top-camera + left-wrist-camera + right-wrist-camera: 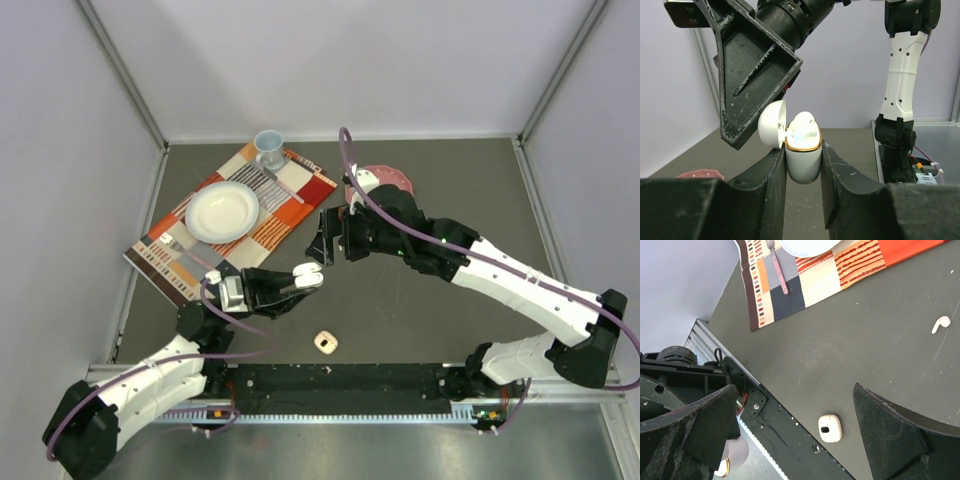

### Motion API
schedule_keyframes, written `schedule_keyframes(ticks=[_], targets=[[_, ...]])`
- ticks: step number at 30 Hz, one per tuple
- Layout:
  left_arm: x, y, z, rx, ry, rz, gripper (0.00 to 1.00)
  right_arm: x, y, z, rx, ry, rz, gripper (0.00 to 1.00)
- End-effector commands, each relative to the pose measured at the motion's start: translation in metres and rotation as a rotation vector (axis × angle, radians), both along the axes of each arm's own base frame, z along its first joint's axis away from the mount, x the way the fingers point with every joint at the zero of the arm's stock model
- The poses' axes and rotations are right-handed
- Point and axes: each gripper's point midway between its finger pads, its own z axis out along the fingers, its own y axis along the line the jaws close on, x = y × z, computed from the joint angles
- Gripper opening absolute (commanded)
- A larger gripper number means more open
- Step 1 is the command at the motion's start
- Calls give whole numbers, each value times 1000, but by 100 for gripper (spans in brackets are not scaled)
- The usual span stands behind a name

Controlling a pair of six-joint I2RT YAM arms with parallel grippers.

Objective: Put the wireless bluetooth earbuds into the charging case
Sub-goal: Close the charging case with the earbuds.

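Up off the table between the two arms, our left claw (303,280) is clamped on the case (803,165), pinching its glossy white body from both sides. The case sits upright with its round lid (772,125) flipped open to the left, and there's a thin gold rim around the mouth. One bud (805,125) is sitting in it: smooth and white with a slight bluish sheen, its rounded head poking up past the rim and its stem hidden inside. Our right claw (795,390) hangs right by the case with its jaws spread wide and nothing between them. One of its fingers (752,70) fills the upper left of the left wrist view, very near the lid, though we can't tell if it touches. Down on the dark table (430,320) a loose bud (940,324) lies on its side, tiny and white with a short stem, well apart from everything else. A second case (830,428), a small rounded square with a dark spot on it, lies near the front rail (330,385), and we can't tell if it's open. Further back there's a striped mat (300,200) with a plate (222,211), a fork, a knife and a cup (268,148) on it, plus a pink thing (385,176) half hidden behind the right arm.
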Motion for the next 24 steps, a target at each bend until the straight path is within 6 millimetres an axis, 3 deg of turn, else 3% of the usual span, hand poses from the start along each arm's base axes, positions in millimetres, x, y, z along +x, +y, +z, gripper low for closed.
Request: schedule_keyframes(ticks=[1, 18, 21, 24], targets=[[-7, 3, 27, -59, -69, -12, 0, -2, 6, 15, 58, -19, 32, 99], [1, 4, 23, -49, -40, 22, 0, -10, 4, 7, 70, -6, 56, 99], [9, 2, 18, -31, -2, 48, 0, 0, -11, 7, 64, -31, -42, 99], [22, -2, 9, 17, 83, 75, 0, 16, -43, 12, 76, -73, -237, 99]])
